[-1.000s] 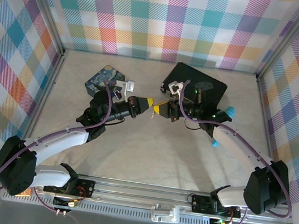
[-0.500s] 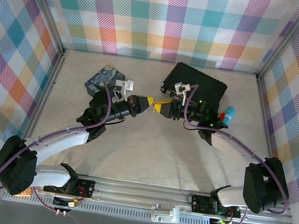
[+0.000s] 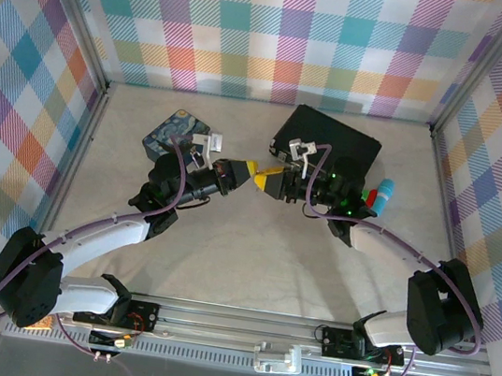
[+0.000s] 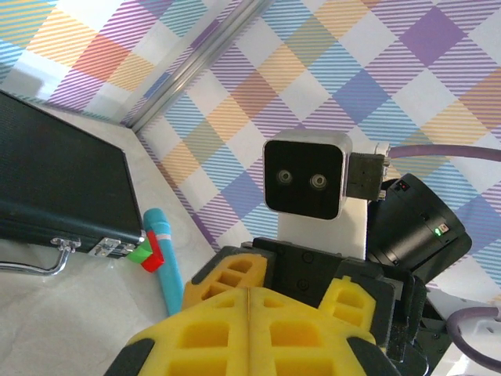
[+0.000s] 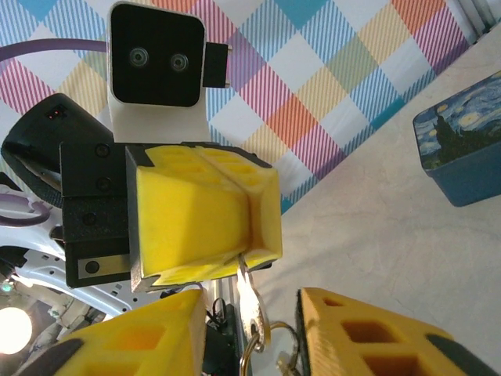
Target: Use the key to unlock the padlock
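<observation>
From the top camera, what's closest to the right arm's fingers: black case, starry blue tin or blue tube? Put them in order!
1. The black case, just behind the right fingers.
2. The starry blue tin, over on the left.
3. The blue tube, over on the right, beside the case.

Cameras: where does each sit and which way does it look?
Top external: above and behind, looking down at the table; left arm and right arm show.
Left wrist: on the left arm, facing the right gripper and black case; own shut fingers below.
Right wrist: on the right arm, facing the left gripper pinching the key; own open fingers below.
Shared: the two wrist views look at each other.
</observation>
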Controlling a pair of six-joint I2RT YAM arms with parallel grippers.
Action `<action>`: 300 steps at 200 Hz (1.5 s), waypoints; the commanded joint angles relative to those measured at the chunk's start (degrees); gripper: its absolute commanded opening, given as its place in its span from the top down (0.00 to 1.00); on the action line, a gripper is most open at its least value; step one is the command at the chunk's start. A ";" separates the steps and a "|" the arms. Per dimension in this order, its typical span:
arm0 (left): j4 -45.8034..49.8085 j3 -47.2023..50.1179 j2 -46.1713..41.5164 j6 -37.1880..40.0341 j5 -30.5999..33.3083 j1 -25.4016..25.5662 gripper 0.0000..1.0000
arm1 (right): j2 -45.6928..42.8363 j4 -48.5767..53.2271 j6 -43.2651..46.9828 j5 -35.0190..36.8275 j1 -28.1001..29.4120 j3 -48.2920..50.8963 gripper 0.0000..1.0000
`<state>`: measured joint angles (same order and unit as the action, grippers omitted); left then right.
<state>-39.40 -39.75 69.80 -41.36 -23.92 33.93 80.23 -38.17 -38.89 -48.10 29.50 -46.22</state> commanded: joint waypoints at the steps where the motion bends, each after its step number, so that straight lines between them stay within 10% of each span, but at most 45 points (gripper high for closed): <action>1: -3.05 0.94 -0.62 -0.61 1.00 -0.14 1.00 | 0.28 -3.14 -1.02 -0.80 0.30 0.73 0.70; 80: -3.21 1.88 -1.46 -0.85 2.21 -0.13 1.00 | 0.24 -1.82 -0.64 -0.04 0.30 0.21 1.00; 127: -2.18 2.96 -2.34 -1.15 5.74 -0.10 1.00 | -0.25 1.59 1.92 0.74 0.30 -0.12 1.00; 165: 10.89 4.10 -4.96 1.91 19.84 -1.22 0.51 | 0.19 15.59 8.27 6.33 0.26 -1.56 1.00; 226: 24.34 2.92 0.83 2.83 38.96 -4.67 0.48 | 2.55 31.73 15.87 18.00 0.30 -3.25 1.00; 300: 21.37 -4.34 22.75 -0.59 37.78 -12.95 0.40 | 0.32 40.47 20.47 25.23 0.30 -3.18 1.00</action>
<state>-16.62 -40.29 88.14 -41.34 14.44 24.45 82.76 -1.63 -21.56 -25.69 29.71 -48.84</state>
